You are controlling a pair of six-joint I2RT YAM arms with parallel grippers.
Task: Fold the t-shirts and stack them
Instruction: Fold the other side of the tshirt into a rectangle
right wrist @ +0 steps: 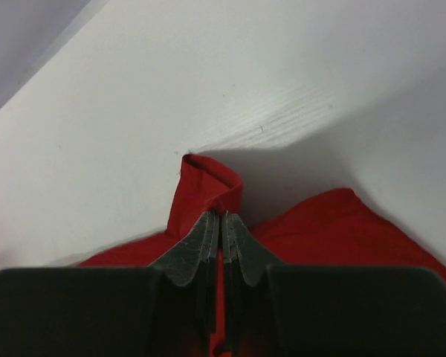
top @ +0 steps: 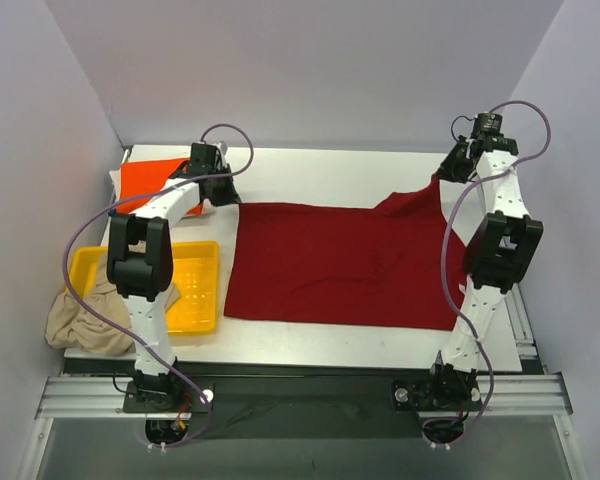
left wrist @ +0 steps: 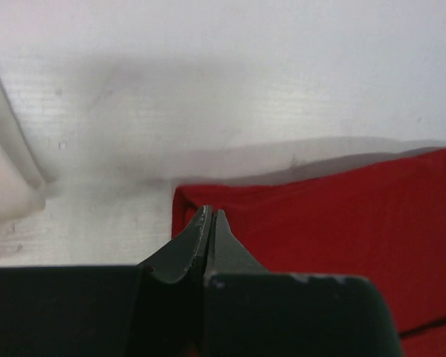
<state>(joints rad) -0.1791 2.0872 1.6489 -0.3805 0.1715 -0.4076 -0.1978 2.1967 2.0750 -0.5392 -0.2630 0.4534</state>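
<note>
- Dark red t-shirt (top: 340, 265): plain soft cloth spread as a broad, mostly flat rectangle across the middle of the white table (top: 330, 345), with a few shallow creases near its centre.
- Its far right corner is pulled up off the table into a peak, with a small rolled fold at the tip.
- Right gripper (right wrist: 221, 219): fingers pressed together on that raised corner, red cloth caught between them.
- Left gripper (left wrist: 210, 216): fingers closed at the shirt's far left corner. It seems to nip the hem, though the fingers hide the contact.
- Orange t-shirt (top: 148, 180): lies flat at the table's far left corner, behind the left arm.
- Beige t-shirt (top: 80, 320): crumpled and draped over the table's left edge, touching the yellow tray (top: 198, 290).
</note>
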